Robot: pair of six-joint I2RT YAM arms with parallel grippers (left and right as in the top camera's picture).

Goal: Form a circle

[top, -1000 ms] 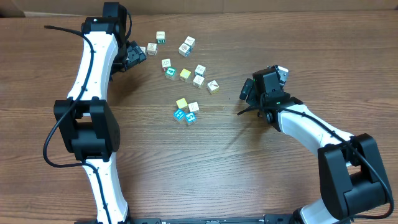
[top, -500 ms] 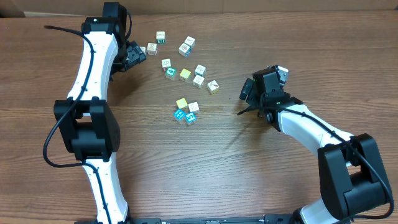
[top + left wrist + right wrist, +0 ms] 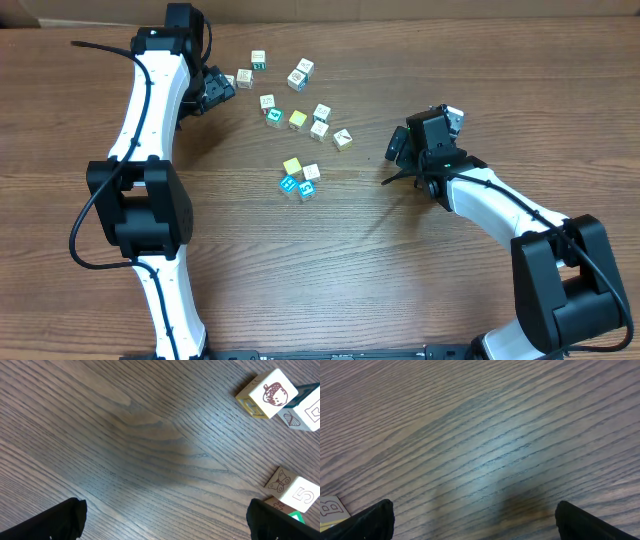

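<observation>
No circle is formed. Its pieces, several tiny cubes point(image 3: 297, 119) with white, yellow, blue and teal faces, lie scattered over the table's middle and back, with a small cluster point(image 3: 300, 178) nearer the front. My left gripper point(image 3: 220, 90) is open just left of the back cubes, with only bare wood between its fingertips point(image 3: 162, 525). Its wrist view shows an acorn cube point(image 3: 270, 392) and a "5" cube point(image 3: 295, 491) off to the right. My right gripper point(image 3: 395, 162) is open over bare wood point(image 3: 475, 522), right of the cubes. A "B" cube point(image 3: 330, 509) peeks in at the lower left.
The wooden table point(image 3: 330, 270) stretches out in front of the cubes. Cardboard point(image 3: 20, 12) lines the far edge. Both white arms reach in from the front, the left arm point(image 3: 140, 150) along the left side and the right arm point(image 3: 500, 205) at the right.
</observation>
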